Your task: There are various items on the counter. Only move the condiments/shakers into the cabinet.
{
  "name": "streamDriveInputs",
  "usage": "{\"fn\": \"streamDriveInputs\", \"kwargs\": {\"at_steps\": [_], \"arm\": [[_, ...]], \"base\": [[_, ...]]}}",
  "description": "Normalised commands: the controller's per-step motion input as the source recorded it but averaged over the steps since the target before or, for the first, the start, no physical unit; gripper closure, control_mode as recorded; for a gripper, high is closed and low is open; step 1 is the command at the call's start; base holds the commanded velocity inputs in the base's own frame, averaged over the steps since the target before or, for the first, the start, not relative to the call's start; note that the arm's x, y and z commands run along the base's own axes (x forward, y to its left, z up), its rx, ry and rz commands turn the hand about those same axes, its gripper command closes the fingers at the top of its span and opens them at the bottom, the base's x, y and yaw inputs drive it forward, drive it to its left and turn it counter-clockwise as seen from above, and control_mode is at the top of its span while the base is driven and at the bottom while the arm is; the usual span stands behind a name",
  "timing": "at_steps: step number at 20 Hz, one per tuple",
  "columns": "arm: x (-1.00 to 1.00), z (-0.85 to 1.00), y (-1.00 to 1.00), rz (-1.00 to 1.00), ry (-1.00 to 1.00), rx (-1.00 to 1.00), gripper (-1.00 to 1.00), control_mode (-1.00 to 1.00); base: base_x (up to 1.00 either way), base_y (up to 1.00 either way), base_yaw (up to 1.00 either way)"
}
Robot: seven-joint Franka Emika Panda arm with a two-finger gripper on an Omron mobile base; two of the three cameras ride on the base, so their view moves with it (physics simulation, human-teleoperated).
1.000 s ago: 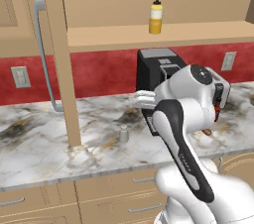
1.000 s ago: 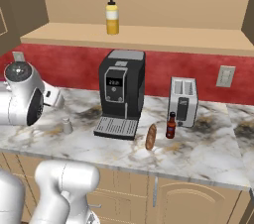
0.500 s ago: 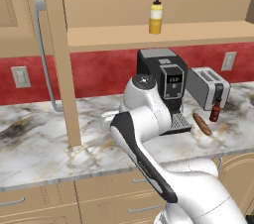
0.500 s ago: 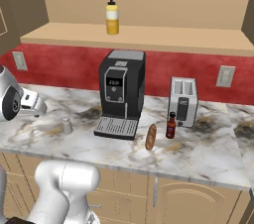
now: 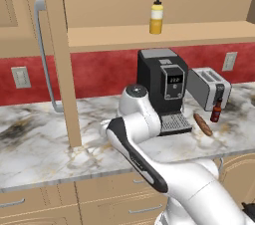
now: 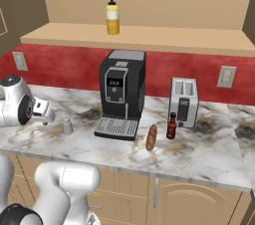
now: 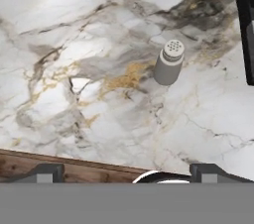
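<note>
- On the counter (image 6: pixel 199 154), to the left of the coffee machine (image 6: pixel 122 92), the grey shaker (image 6: pixel 67 126) is standing upright and alone, and your arm is now swinging over toward it; a second ago the arm was rising in front of the coffee machine, so this looks like the approach to the next pick.
- In the hand view you are looking down on the shaker (image 7: pixel 169 62) from above, its perforated top plain to see, with the gripper (image 7: pixel 124 172) well short of it and its fingertips (image 7: pixel 47 171) spread wide apart, holding nothing.
- Up on the cabinet (image 5: pixel 199 32) shelf, the yellow squeeze bottle (image 5: pixel 156 16) is already standing upright, so one condiment appears to be done.
- Over by the toaster (image 6: pixel 184 100), the dark red sauce bottle (image 6: pixel 171 126) is waiting on the counter, just beside the brown bread loaf, which you are meant to leave where it lies.
- Judging from this, you are roughly a third of the way through: the shaker and the sauce bottle are both still to go up.
- As for writing, the yellow bottle is carrying a pale label band and the coffee machine a small lit display, but nothing on either is large enough to read, and no brand is showing anywhere.
</note>
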Motion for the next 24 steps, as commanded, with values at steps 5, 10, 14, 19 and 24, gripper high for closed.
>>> {"fn": "streamDriveInputs", "kwargs": {"at_steps": [5,10,14,19,24], "arm": [[0.49,-0.20,-0.03,0.00,0.01,-0.02,-1.00,-1.00],[0.11,-0.02,-0.33,0.00,0.00,0.00,-1.00,-1.00],[0.18,-0.01,-0.29,0.00,0.01,0.00,-1.00,-1.00],[0.07,-0.21,-0.15,0.00,0.08,-0.01,-1.00,-1.00],[0.35,-0.28,-0.03,0.00,0.03,0.00,-1.00,-1.00]], "base": [[0.00,0.00,0.00],[0.00,0.00,0.00],[0.00,0.00,0.00],[0.00,0.00,0.00],[0.00,0.00,0.00]]}}
